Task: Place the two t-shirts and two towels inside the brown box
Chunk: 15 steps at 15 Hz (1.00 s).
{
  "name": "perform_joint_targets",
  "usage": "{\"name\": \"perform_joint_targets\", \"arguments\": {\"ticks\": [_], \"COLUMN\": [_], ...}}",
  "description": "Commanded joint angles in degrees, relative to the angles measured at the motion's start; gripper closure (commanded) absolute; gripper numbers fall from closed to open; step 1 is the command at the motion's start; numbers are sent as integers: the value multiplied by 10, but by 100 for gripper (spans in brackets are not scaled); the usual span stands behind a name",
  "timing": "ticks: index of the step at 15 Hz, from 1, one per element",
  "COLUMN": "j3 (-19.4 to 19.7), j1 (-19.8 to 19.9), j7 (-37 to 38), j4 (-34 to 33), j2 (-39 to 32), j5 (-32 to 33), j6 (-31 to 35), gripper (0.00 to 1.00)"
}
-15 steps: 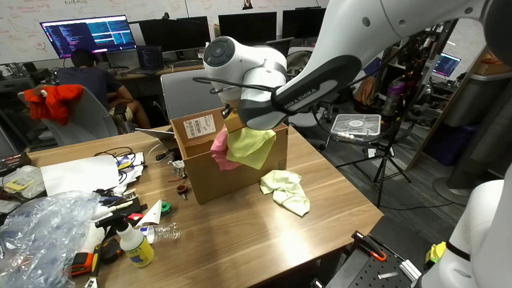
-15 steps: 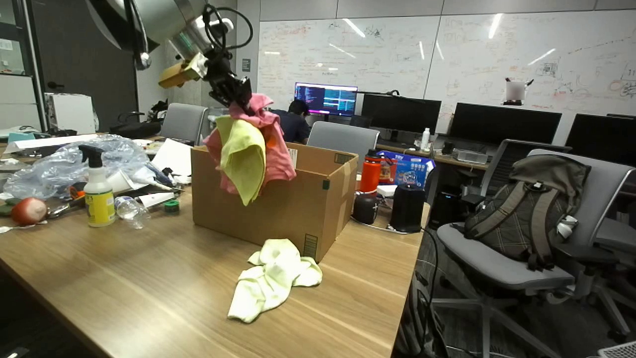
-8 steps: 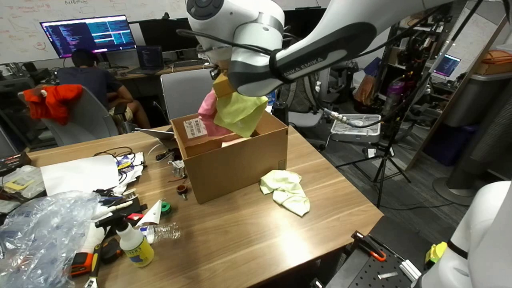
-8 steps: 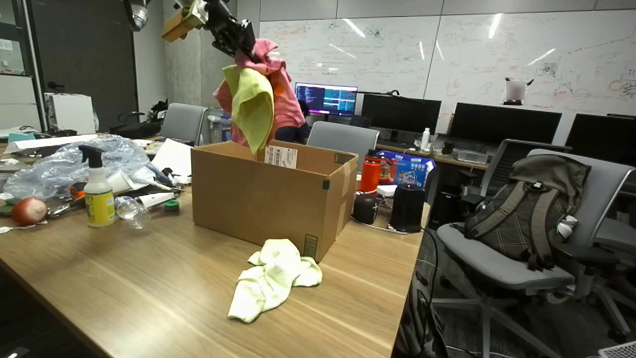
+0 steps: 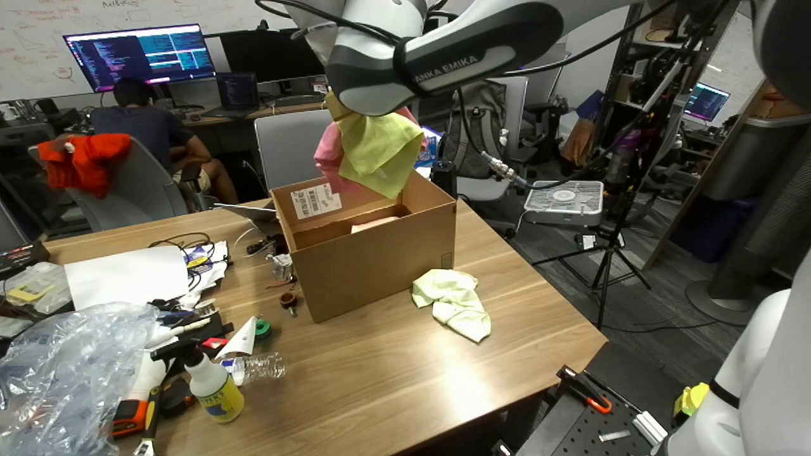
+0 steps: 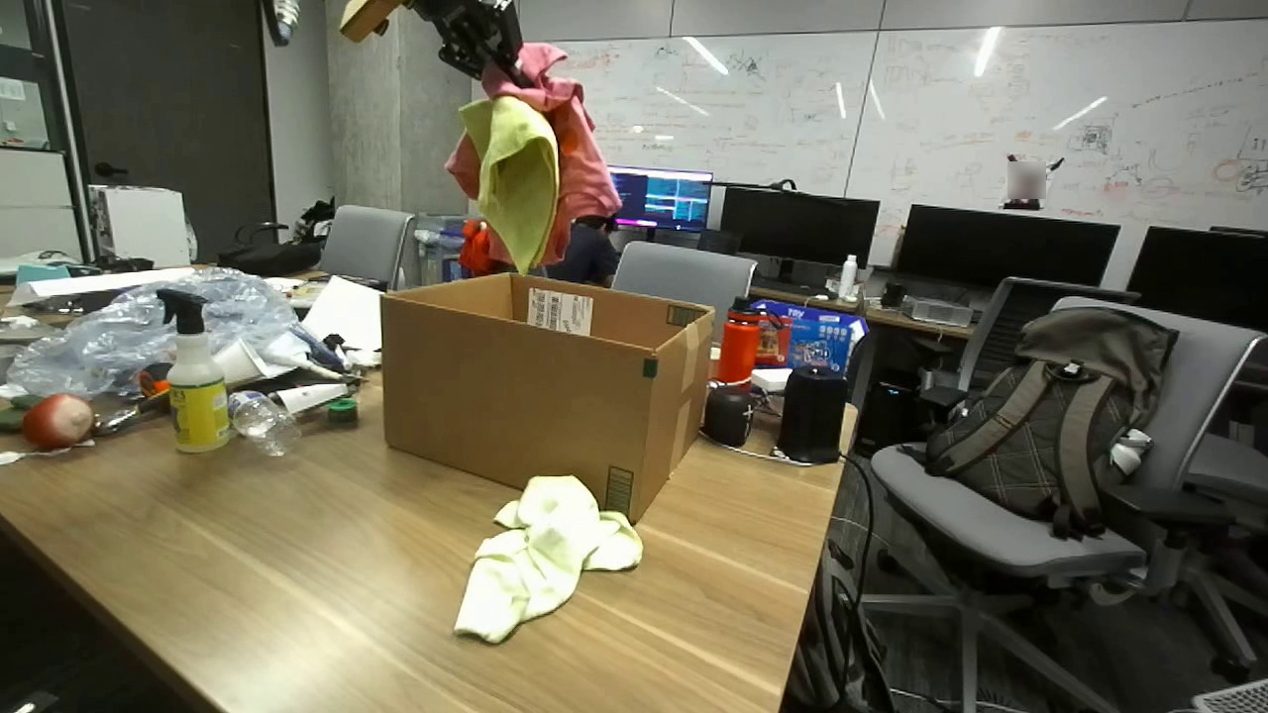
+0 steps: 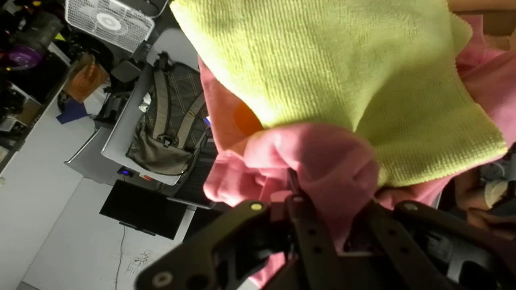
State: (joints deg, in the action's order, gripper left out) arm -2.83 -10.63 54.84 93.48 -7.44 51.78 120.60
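Note:
My gripper (image 6: 503, 77) is up in the air, its jaws closed on a bunched fold of the pink t-shirt (image 6: 589, 163). A yellow-green towel (image 6: 523, 183) hangs along with it; whether the jaws pinch that towel too, I cannot tell. In the wrist view the pink fold (image 7: 334, 173) fills the space between the fingers (image 7: 310, 229). Both cloths dangle above the open brown box (image 6: 515, 396), their lower ends around rim height. A bit of the peach t-shirt (image 5: 375, 223) shows inside the box. The cream-white towel (image 5: 453, 304) lies crumpled on the table beside the box.
Clutter covers one end of the table: plastic wrap (image 5: 82, 373), a spray bottle (image 5: 215, 389) and a clear bottle (image 5: 256, 368). A red bottle (image 6: 738, 342) and a black speaker (image 6: 812, 414) stand beyond the box. The table edge (image 5: 507, 405) runs past the cream-white towel.
My gripper has risen, carrying the pink t-shirt and yellow-green towel from in front of the box wall up over its opening. The peach cloth inside has come into sight.

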Motion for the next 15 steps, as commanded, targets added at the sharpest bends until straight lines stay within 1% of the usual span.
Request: {"name": "perform_joint_targets", "arguments": {"ticks": [1, 4, 8, 11, 15], "j3": [-13, -6, 8, 20, 36], "j1": [11, 9, 6, 3, -2], "j7": [-110, -172, -215, -233, -238], "j4": [-96, -151, -209, -245, -283], "j2": [-59, -94, -130, -152, -177], "j5": [-93, -155, -203, -221, -225], "j6": [-50, -89, -133, -161, -187], "gripper": [96, 96, 96, 96, 96]}}
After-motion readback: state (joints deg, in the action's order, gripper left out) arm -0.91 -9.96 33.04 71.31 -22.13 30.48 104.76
